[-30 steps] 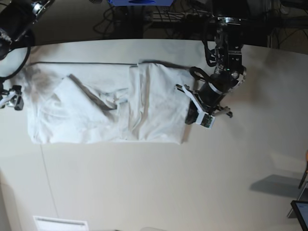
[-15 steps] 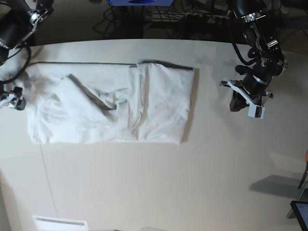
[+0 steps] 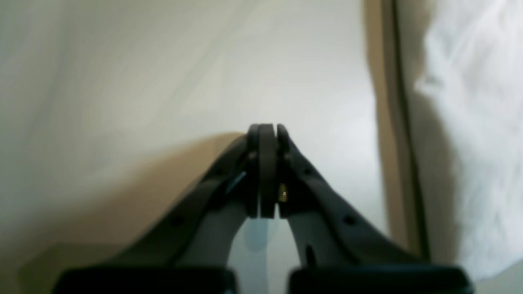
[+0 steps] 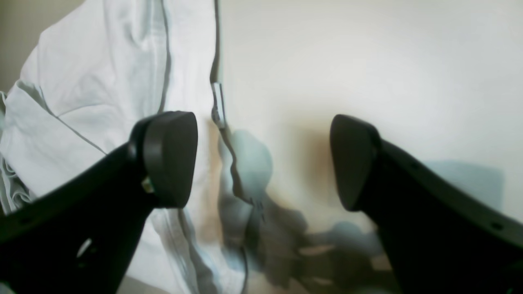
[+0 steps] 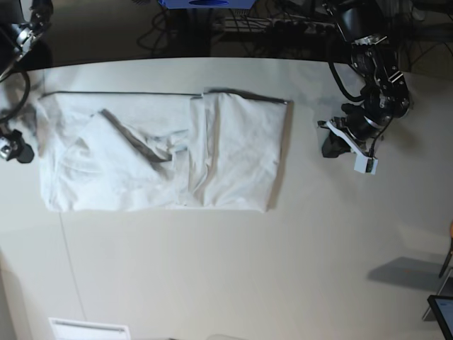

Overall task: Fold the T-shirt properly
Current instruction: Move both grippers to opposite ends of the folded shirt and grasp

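Observation:
The white T-shirt (image 5: 163, 152) lies flat on the off-white table (image 5: 233, 276), its right part folded over the middle and a sleeve doubled back at left. My left gripper (image 5: 330, 146) hovers to the right of the shirt's right edge, apart from the cloth. Its black fingers (image 3: 266, 163) are pressed together with nothing between them, and the T-shirt (image 3: 470, 143) shows along that view's right side. My right gripper (image 5: 14, 150) sits at the shirt's left edge. Its jaws stand wide, and its fingers (image 4: 169, 157) flank the T-shirt (image 4: 102, 81) hem without holding it.
Beyond the table's far edge are dark floor and cables, with a blue object (image 5: 205, 3) at the top. A dark screen corner (image 5: 442, 312) shows at the lower right. A white label (image 5: 88, 329) lies near the front edge.
My left gripper has left the shirt's right edge, swung out to the right, then come back a little toward the cloth. The right gripper has stayed wide at the left edge.

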You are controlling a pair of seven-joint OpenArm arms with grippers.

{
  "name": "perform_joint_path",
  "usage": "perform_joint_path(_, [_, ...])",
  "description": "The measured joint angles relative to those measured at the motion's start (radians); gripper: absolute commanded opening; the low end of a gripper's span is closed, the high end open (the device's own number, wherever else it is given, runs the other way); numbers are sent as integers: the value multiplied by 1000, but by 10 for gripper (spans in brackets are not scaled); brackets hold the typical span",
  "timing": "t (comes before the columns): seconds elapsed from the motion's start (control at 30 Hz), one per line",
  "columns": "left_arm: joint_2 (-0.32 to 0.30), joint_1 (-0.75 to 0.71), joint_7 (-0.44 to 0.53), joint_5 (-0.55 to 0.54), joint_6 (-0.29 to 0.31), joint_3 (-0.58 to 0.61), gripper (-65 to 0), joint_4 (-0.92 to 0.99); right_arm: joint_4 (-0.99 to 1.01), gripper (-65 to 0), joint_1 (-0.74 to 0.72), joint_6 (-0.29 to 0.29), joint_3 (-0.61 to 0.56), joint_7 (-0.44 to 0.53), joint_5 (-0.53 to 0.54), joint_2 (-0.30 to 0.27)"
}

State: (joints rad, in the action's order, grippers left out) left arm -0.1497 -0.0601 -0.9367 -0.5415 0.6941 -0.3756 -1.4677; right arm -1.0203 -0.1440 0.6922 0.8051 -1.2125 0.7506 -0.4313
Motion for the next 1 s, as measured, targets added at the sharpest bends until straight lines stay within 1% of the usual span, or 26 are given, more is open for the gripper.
perform_joint_path(0.07, [2, 8, -10, -25, 0, 3, -650, 7, -14, -164, 4, 1, -32, 7, 6, 9])
perform_joint_path(0.17, [5, 6, -12, -46, -1, 29, -650, 5, -49, -164, 9, 7, -85, 13, 11, 39])
perform_joint_path(0.27, [6, 11, -13, -43, -1, 80, -650, 0, -89, -164, 28, 16, -105, 33, 37, 82])
perform_joint_path(0.33, [11, 10, -11, -47, 0, 98, -650, 0, -101, -165, 35, 16, -107, 36, 38, 98])
perform_joint_path(0.63, [48, 13, -7, -47, 0, 101, -650, 2, -104, -167, 64, 19, -108, 58, 74, 117])
perform_joint_path(0.73, [63, 13, -6, -47, 0, 101, -650, 2, -122, -168, 73, 24, -109, 52, 82, 137])
perform_joint_path(0.83, [79, 16, -7, -47, 0, 101, -650, 2, -188, -168, 96, 18, -171, 42, 64, 142])
perform_joint_path(0.87, [81, 19, -10, -47, 0, 102, -650, 3, -212, -168, 102, 19, -183, 34, 57, 154])
perform_joint_path(0.93, [84, 29, -19, -39, 0, 103, -650, 3, -234, -170, 109, 19, -185, 34, 64, 183])
perform_joint_path(1.0, [85, 30, -18, -40, 0, 103, -650, 4, -235, -171, 116, 19, -193, 38, 79, 186])
